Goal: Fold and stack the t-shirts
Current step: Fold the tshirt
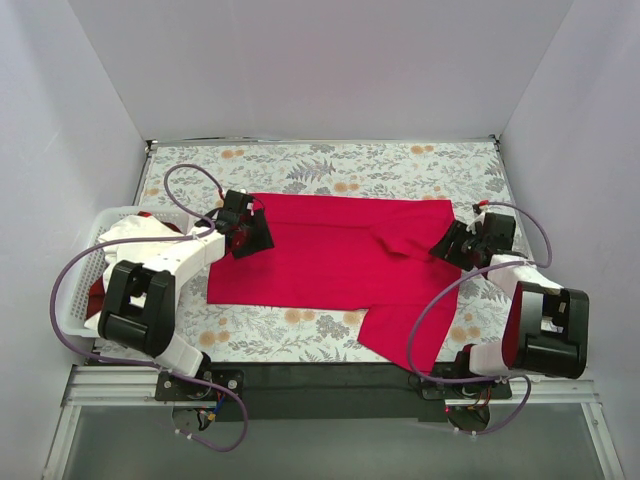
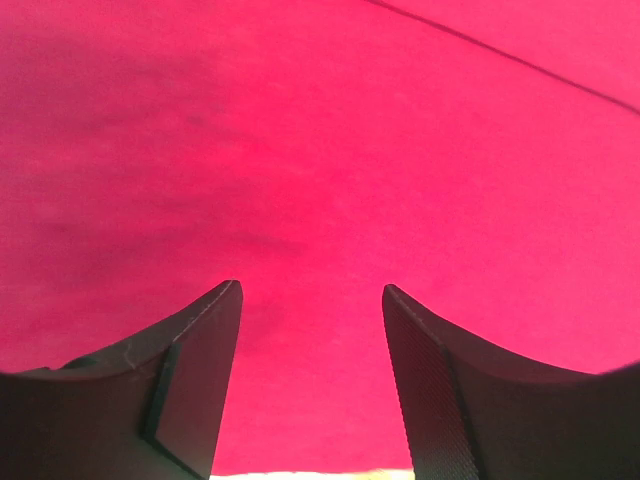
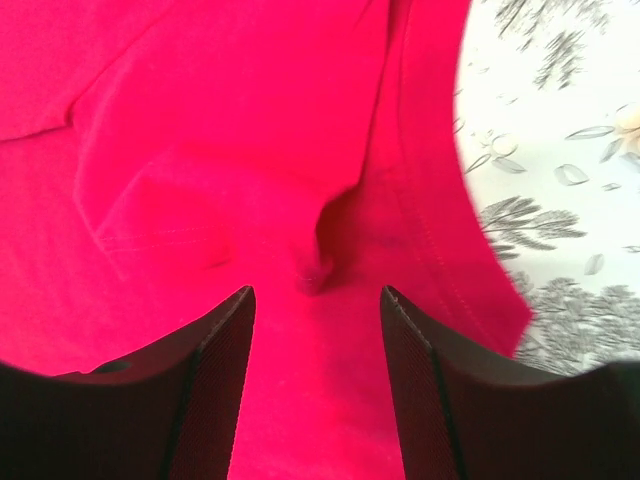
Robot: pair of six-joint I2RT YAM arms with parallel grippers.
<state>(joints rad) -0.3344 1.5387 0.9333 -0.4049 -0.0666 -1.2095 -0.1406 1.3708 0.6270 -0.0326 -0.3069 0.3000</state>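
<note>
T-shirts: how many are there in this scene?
3. A red t-shirt spread on the floral cloth, a white t-shirt in the basket at left, a second red shirt peeking beneath it; more may be hidden there.

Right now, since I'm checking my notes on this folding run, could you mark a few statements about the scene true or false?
The red t-shirt lies spread on the floral cloth. True.
The left gripper is shut on the shirt. False: its jaws stand apart, with nothing between them.
The right gripper is open over the shirt. True.
The white basket sits at the right of the top view. False: it is at the left.
The basket is empty. False: white cloth and red cloth lie in it.
</note>
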